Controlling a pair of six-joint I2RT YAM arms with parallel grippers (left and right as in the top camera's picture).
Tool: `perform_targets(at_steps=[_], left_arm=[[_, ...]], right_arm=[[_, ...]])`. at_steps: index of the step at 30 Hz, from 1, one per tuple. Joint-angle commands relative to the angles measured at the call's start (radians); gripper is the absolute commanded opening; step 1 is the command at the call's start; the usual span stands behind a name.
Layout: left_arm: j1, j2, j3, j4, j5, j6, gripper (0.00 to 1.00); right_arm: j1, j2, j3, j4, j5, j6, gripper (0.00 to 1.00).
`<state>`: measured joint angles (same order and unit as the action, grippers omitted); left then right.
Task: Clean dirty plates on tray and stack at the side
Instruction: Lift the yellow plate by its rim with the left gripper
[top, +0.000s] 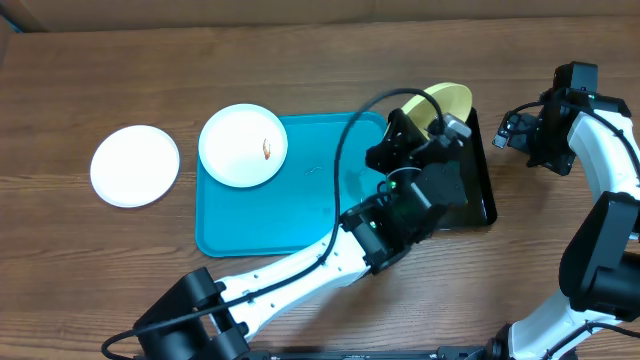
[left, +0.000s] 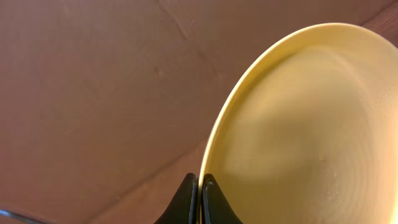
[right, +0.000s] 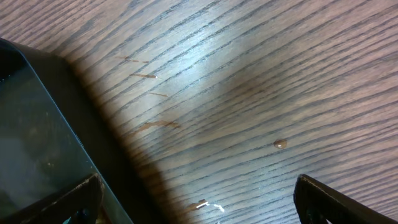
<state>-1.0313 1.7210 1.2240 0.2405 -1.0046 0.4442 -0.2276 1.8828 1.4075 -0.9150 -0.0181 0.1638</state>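
Counter layout shows only overhead: turquoise tray centre, black tray just right of it. Smeared white plate on tray's far-left corner, second white plate on counter left of tray. Left wrist view shows left hand clamped on yellow-green plate rim; only overhead shows plate tilted up over black tray's far end. Right wrist view: right hand wide open, empty, over counter beside black tray.

A brown wood-grain table fills the view, softly lit from above.
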Motion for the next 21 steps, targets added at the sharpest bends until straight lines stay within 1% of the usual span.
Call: perform_targets(at_steps=[1, 13, 15, 18, 21], left_arm=[[-0.006, 0.007, 0.023, 0.028, -0.056, 0.111, 0.04], [-0.011, 0.007, 0.023, 0.058, -0.057, 0.104, 0.04], [-0.011, 0.007, 0.023, 0.056, -0.058, 0.071, 0.04], [-0.010, 0.007, 0.023, 0.043, -0.057, -0.015, 0.04], [-0.003, 0.007, 0.023, -0.026, -0.042, -0.147, 0.04]], right_arm=[[0.001, -0.002, 0.026, 0.005, 0.010, 0.008, 1.00], [0.001, -0.002, 0.026, 0.005, 0.010, 0.008, 1.00], [0.001, -0.002, 0.026, 0.005, 0.010, 0.008, 1.00], [0.001, -0.002, 0.026, 0.005, 0.010, 0.008, 1.00], [0.001, -0.002, 0.026, 0.005, 0.010, 0.008, 1.00]])
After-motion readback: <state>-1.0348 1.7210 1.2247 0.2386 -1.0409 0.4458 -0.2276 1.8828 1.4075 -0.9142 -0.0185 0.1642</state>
